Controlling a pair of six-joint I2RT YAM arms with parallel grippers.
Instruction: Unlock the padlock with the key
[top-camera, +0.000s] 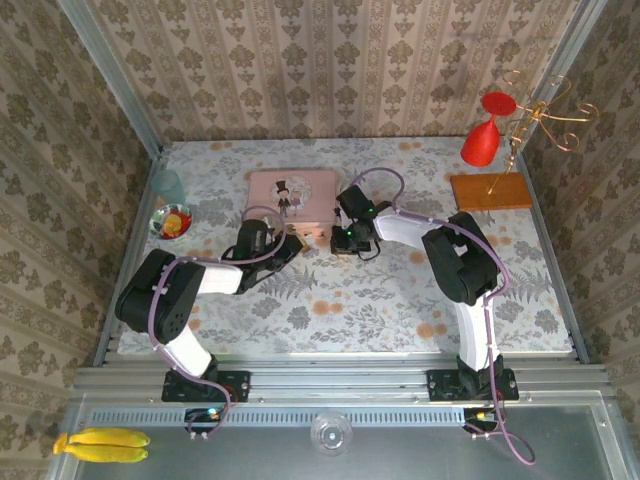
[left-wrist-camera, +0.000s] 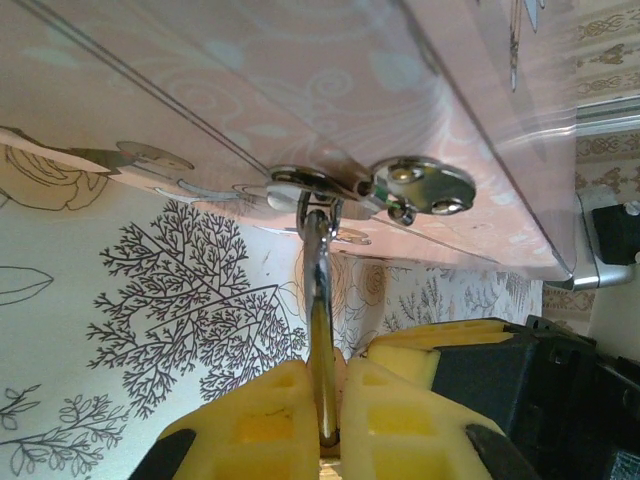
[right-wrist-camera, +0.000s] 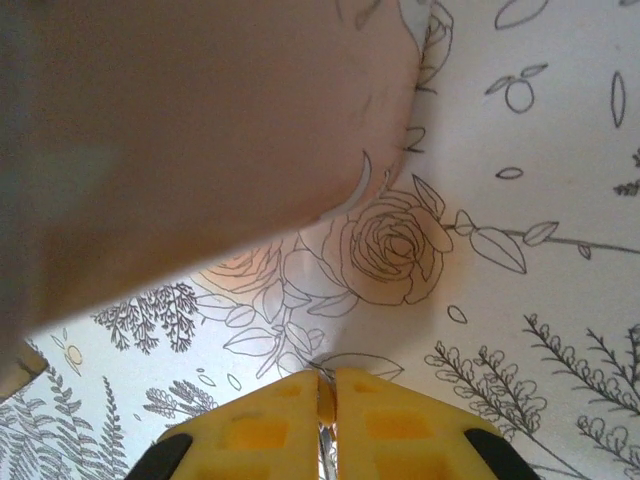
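Both jaws look shut to me: left gripper (left-wrist-camera: 328, 385) pinches the padlock (left-wrist-camera: 318, 300) by its shackle, tin clasp (left-wrist-camera: 420, 185) just beyond its tips; right gripper (right-wrist-camera: 327, 380) nips, perhaps, the key (right-wrist-camera: 322, 437).

No legible text, label, brand or number anywhere; the pink tin (top-camera: 292, 195) lid bears a picture of two figures, any lettering unreadable

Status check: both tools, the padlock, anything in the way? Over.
Left tool shut on padlock shackle, hung from clasp of pink tin. Right tool shut on thin metal, likely the key. Lock body hidden; tin crowds right wrist view.
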